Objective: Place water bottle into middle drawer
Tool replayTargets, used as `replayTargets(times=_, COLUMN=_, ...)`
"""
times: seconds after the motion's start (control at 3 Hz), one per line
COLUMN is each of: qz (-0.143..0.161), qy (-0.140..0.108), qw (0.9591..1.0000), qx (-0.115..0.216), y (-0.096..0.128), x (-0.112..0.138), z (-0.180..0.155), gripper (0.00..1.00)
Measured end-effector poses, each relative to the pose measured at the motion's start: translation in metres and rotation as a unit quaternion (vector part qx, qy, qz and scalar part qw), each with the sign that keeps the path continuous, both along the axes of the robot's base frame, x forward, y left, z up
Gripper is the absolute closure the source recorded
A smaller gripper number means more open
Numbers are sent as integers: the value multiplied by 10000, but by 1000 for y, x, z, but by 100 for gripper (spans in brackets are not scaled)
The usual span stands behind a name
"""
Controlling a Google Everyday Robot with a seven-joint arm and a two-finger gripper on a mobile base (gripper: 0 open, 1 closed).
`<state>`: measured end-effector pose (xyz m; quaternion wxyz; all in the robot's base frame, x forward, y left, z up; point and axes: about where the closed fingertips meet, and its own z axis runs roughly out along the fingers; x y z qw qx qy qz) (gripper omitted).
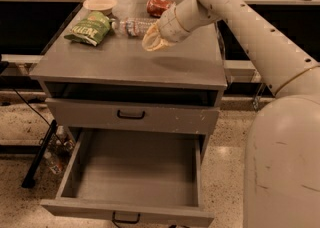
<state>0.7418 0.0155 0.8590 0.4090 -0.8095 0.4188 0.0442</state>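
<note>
The robot's tan two-finger gripper (151, 41) hangs over the rear right part of the flat grey cabinet top (125, 64), tilted down and to the left at the end of the cream jointed arm (240, 17). The gripper is closed and grasping nothing. The small clear ribbed plastic water bottle (131, 26) lies on its side on the cabinet top, white cap pointing left, its base end right at the gripper. Contact between the two cannot be confirmed. The step in hand appears to be securing the bottle. A sound grasp takes the ribbed body across its width, near the middle, so the round bottle does not roll or pivot away. The green crinkled snack bag (90, 28) lies just left of the cap, the pale round bowl (100, 4) behind it, and the red crushed can (160, 7) just behind the bottle, so the lift should go straight up. The wide plain grey middle drawer (135, 177) stands pulled out at the bottom of the cabinet, below the shut grey drawer front (132, 117). The carry should clear the cabinet's front edge before descending into it.
</note>
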Motion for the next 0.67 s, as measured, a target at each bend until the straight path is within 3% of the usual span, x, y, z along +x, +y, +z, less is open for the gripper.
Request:
replayTargets(times=0.33, qz=0, qy=0, qw=10000, qx=0, y=0, x=0, z=0, gripper=100)
replayTargets(times=0.67, qz=0, qy=0, qw=10000, qx=0, y=0, x=0, z=0, gripper=85)
